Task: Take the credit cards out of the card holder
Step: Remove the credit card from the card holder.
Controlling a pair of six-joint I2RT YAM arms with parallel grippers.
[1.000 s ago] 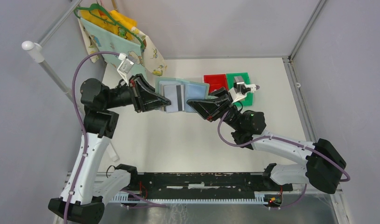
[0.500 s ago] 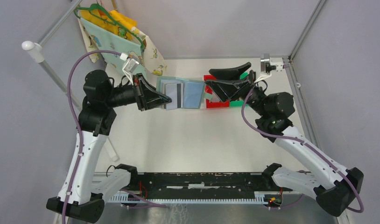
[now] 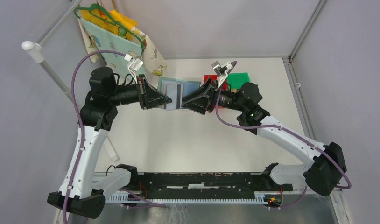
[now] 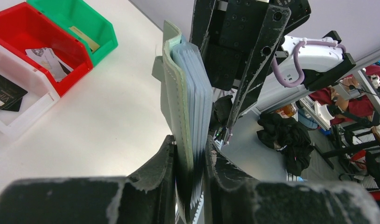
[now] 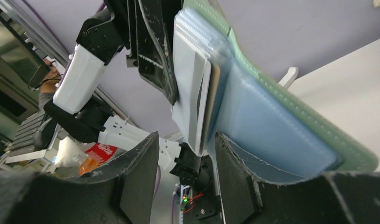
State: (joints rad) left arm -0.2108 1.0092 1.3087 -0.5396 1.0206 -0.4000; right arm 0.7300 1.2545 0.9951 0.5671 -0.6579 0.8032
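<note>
Our left claw is clamped on one end of the card holder, holding it on edge above the surface. Our right claw stands apart, its fingers either side of a grey striped card that pokes out of a clear pocket and, as far as we can tell, is not pinched. We'd close on that one card only, deep enough to bite, then draw straight along the pocket — the left claw must hold firm.

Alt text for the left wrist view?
The left gripper clamps the flat grey-green card holder edge-on, its pale blue clear pockets facing right. A red plastic bin, a green bin and a white bin, each holding cards, sit upper left.
</note>
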